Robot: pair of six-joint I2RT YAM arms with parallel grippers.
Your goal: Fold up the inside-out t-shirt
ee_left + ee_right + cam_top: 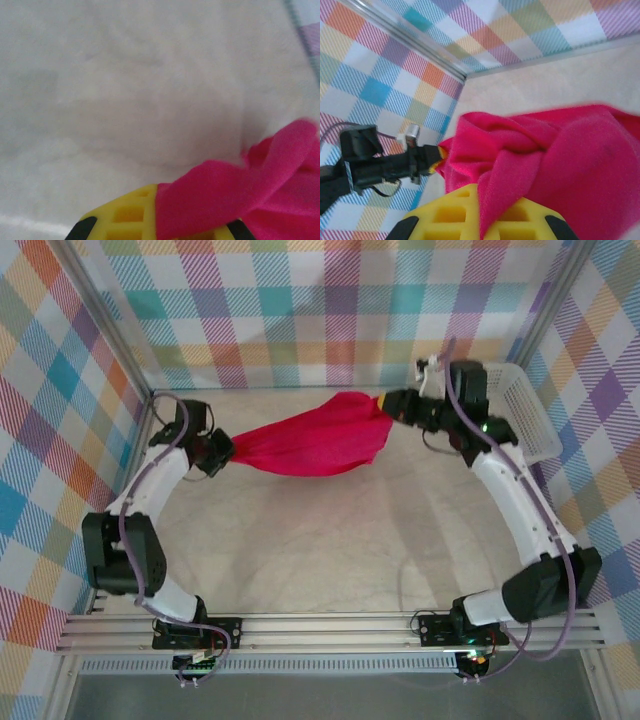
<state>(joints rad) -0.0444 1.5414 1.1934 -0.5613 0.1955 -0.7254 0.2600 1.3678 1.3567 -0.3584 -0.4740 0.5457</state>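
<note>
Presently: inside-out t-shirt (315, 440), slung left of the basket (535, 420), left claw (224, 452) and right claw (386, 403) each clamped on a bunched end. Risk: a bunched pinch may slip, landing the cloth twisted.

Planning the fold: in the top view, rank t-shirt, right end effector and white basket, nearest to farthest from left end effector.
1. t-shirt, held by left end effector.
2. right end effector, across the shirt.
3. white basket, far right.

overhead looks down; wrist views near t-shirt (318, 440)
</note>
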